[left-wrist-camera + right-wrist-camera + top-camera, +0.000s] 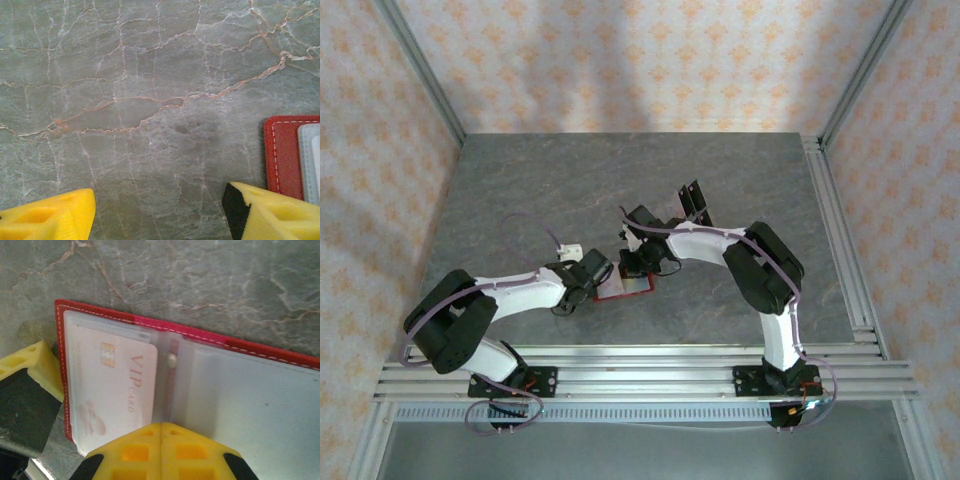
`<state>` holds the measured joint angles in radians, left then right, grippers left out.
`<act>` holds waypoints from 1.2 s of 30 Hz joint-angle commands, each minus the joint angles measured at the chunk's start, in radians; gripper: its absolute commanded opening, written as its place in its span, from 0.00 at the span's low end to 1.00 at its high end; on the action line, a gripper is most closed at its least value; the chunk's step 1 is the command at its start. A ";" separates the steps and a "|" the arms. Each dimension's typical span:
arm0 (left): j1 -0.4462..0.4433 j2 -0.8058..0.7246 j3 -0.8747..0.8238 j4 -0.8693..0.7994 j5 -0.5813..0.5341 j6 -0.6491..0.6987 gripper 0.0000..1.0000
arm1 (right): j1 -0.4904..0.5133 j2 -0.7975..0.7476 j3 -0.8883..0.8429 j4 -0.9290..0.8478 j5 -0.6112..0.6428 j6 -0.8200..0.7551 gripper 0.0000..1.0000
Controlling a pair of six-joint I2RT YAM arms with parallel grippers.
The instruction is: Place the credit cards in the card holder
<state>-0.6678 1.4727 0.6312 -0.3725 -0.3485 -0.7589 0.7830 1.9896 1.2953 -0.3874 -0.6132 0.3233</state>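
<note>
just beside card holder (282,155) edge, left gripper (159,215) stands parted over table (150,100).

The flat stone table (150,75) is grey-green, marbled with pale white and rusty orange veins. The small bi-fold leather card holder (283,155) is red with white stitching along its edge and cloudy, pale grey pockets. A thin plastic credit card (115,380) in one pocket is pale pink, with a gold chip and dull red "VIP card" lettering. The jaws are bright yellow with black pads. The papered walls (650,60) are cream with a repeating orange diamond motif. An upright stand (693,200) farther back looks black.
</note>
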 commanded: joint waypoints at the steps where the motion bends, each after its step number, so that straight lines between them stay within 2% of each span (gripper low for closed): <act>1: -0.012 0.021 -0.018 0.023 -0.002 -0.003 0.71 | 0.012 0.024 0.038 -0.037 -0.008 -0.022 0.00; 13: -0.021 0.029 -0.023 0.037 0.002 -0.011 0.71 | 0.028 0.054 0.078 -0.068 -0.015 -0.031 0.00; 24: -0.023 0.003 -0.019 0.005 -0.015 -0.014 0.71 | 0.026 0.000 0.079 -0.070 -0.010 -0.024 0.00; 31: -0.022 -0.110 0.001 -0.075 -0.048 -0.007 0.71 | -0.014 -0.110 -0.006 -0.055 0.024 -0.015 0.03; 36: -0.023 -0.108 0.035 -0.049 -0.018 0.038 0.71 | -0.037 -0.116 -0.066 -0.021 0.036 -0.003 0.03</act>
<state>-0.6868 1.3640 0.6323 -0.4053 -0.3557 -0.7517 0.7551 1.8835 1.2663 -0.4213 -0.6125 0.3130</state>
